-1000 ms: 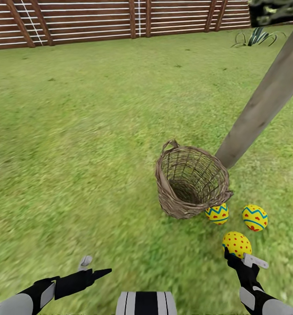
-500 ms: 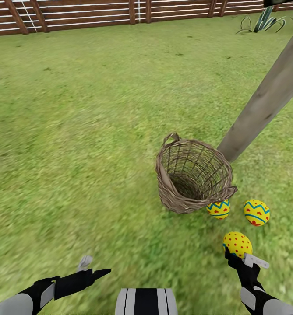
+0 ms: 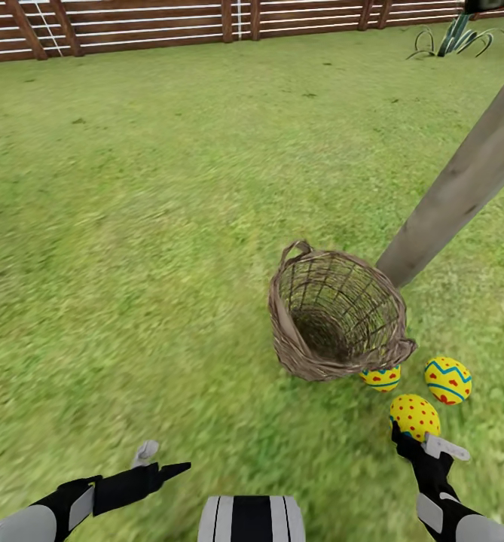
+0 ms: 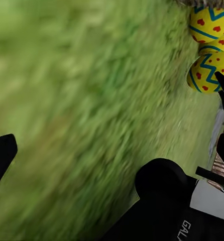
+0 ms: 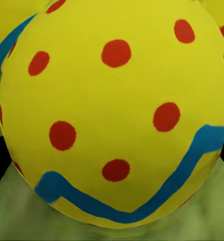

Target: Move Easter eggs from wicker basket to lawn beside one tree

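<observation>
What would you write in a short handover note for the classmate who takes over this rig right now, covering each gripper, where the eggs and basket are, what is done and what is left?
Right gripper: closed on the red-dotted egg, held low over the lawn near the tree trunk.
Left gripper: fingers apart, holding nothing, low over the grass.
Wicker basket: upright beside the trunk base; no egg visible inside.
Two zigzag eggs lie on the grass by the trunk: one tucked against the basket, one just beside it.
Done: basket looks emptied, two eggs placed.
Left: set the held egg down next to the other two, release, and withdraw.
</observation>
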